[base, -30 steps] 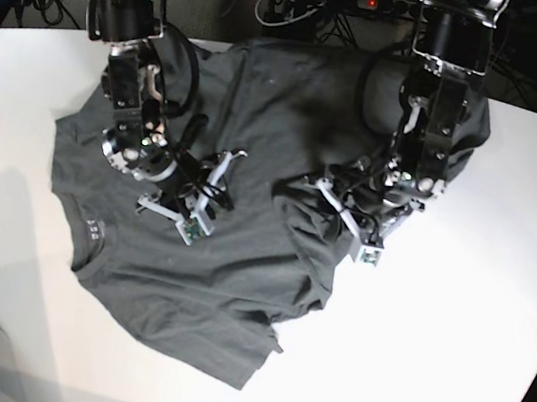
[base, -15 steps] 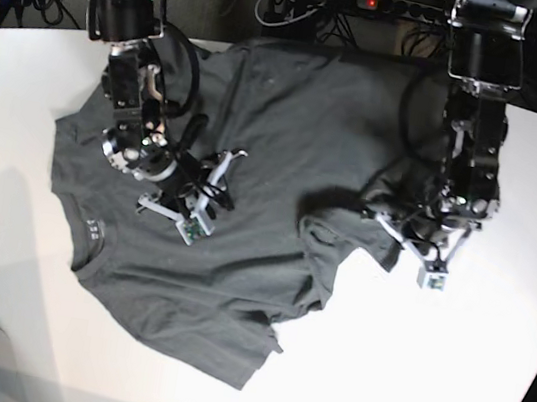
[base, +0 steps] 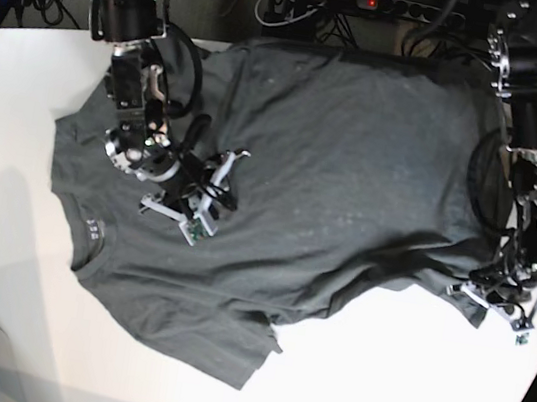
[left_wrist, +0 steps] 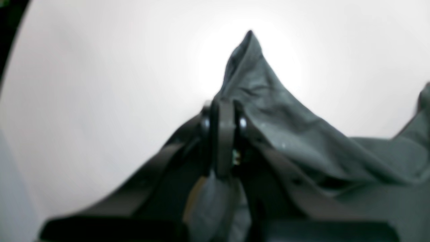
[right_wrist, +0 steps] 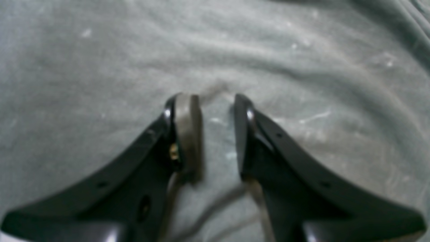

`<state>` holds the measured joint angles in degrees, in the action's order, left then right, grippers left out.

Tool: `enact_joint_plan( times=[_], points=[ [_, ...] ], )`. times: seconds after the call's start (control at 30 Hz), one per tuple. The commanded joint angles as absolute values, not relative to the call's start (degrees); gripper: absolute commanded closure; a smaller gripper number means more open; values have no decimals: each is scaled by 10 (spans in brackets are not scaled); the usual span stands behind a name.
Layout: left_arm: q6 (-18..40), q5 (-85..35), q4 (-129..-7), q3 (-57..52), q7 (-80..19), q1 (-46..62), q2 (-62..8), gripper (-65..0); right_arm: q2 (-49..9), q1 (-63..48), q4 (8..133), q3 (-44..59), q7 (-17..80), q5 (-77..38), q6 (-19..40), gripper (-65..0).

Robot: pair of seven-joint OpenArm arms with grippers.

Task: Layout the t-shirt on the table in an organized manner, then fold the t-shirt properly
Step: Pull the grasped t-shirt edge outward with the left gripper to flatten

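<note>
Grey t-shirt [base: 314,167] lies spread on white table [base: 373,379], toward its far edge. Left gripper [base: 496,301], closed tight on a hem corner near the table's right edge, prob. to flatten it; right gripper [base: 193,200], jaws apart, empty, hovers low over cloth.

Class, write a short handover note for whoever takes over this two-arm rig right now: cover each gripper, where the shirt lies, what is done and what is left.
Left gripper: shut on a corner of the dark charcoal-grey cloth t-shirt, near the edge of the white matte table.
Right gripper: open, jaws apart, low over the shirt's middle, holding nothing.
Done: shirt mostly spread across the table.
Left: smooth the wrinkles, straighten the hem corner nearest the camera, then fold.
</note>
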<state>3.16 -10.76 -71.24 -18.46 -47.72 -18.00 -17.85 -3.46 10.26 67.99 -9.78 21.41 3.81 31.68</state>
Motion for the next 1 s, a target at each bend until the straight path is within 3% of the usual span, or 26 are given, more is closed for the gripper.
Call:
enact_joint_plan(
  times=[0.0, 0.43, 0.67, 0.77, 0.97],
  points=[
    [30, -109, -718, -189, -463, -195, -193, -1, -34, 114, 690, -97, 204, 31, 318, -197],
    [35, -108, -523, -234, -299, -233, -250, -1, -36, 106, 713, -95, 204, 31, 319, -197],
    [35, -108, -510, -234, -286, -242, -247, -7, -36, 109, 726, -95, 248, 31, 320, -197],
    [35, -108, -510, -234, -288, -240, -247, -84, -36, 109, 726, -97, 258, 31, 320, -197],
    [35, -114, -558, -240, -365, -199, -248, -394, -36, 109, 725, -97, 258, 31, 320, -197]
  ],
)
